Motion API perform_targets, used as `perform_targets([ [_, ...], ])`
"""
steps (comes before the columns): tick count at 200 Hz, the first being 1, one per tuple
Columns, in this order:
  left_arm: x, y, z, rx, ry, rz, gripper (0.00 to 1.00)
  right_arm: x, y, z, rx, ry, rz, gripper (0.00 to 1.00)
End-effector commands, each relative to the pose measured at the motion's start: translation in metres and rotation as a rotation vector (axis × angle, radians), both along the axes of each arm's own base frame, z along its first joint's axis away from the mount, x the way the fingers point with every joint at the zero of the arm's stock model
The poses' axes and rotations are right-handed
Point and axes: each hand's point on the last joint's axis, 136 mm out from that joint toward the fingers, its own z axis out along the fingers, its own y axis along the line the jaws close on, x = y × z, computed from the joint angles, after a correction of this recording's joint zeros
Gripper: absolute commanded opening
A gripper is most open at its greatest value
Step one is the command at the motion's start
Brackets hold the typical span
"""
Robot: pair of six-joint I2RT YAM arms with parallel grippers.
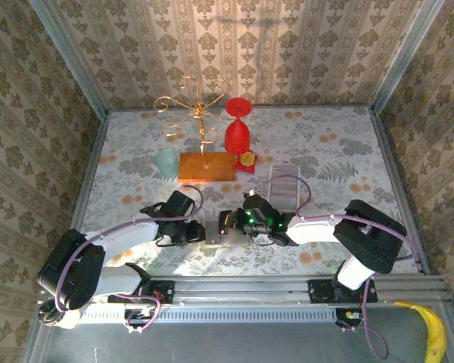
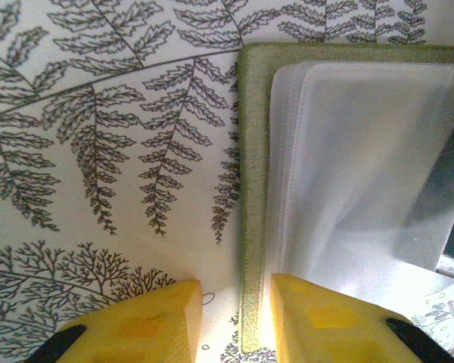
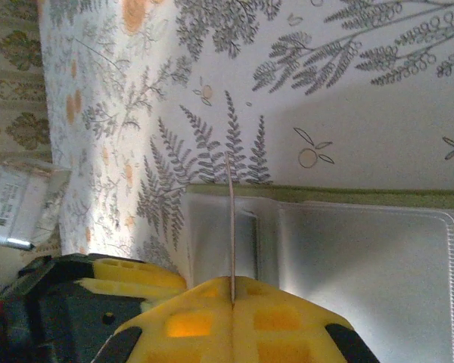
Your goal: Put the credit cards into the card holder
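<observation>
Fern-printed cloth covered the surface beneath both arms. At the centre, the right gripper (image 3: pixel 232 291) was clamped shut on one thin plastic credit card (image 3: pixel 231 219), seen edge-on and upright, its far end over the mouth of a clear sleeve in the single olive-green, fabric-covered card holder (image 3: pixel 325 195). The left gripper (image 2: pixel 234 321) stood narrowly parted astride the holder's outer edge, one finger on the sleeves, apparently steadying it. Insertion looked to be the step in hand; next, the card would need laying flat and sliding into the pocket. One whitish clear-wrapped bundle (image 1: pixel 286 185) lay well apart, perhaps more cards, too small to count.
</observation>
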Motion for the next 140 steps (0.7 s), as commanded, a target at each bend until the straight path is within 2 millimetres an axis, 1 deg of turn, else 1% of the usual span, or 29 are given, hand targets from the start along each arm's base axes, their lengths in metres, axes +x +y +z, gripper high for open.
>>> perform_targets([
  [1, -0.013, 0.003, -0.012, 0.017, 0.038, -0.031, 0.31, -0.007, -0.004, -0.012, -0.019, 0.049, -0.023, 0.0],
  [17, -0.013, 0.003, -0.012, 0.018, 0.04, -0.031, 0.31, -0.013, -0.006, -0.014, -0.031, 0.077, -0.019, 0.0],
  [46, -0.013, 0.003, -0.012, 0.018, 0.04, -0.031, 0.3, -0.022, -0.004, -0.012, -0.017, 0.091, -0.004, 0.0],
  [112, -0.014, 0.003, -0.012, 0.014, 0.039, -0.029, 0.3, -0.025, 0.014, -0.007, 0.032, 0.119, 0.046, 0.0],
  [140, -0.014, 0.003, -0.011, 0.014, 0.036, -0.028, 0.3, -0.03, 0.015, -0.005, 0.034, 0.136, 0.063, 0.0],
])
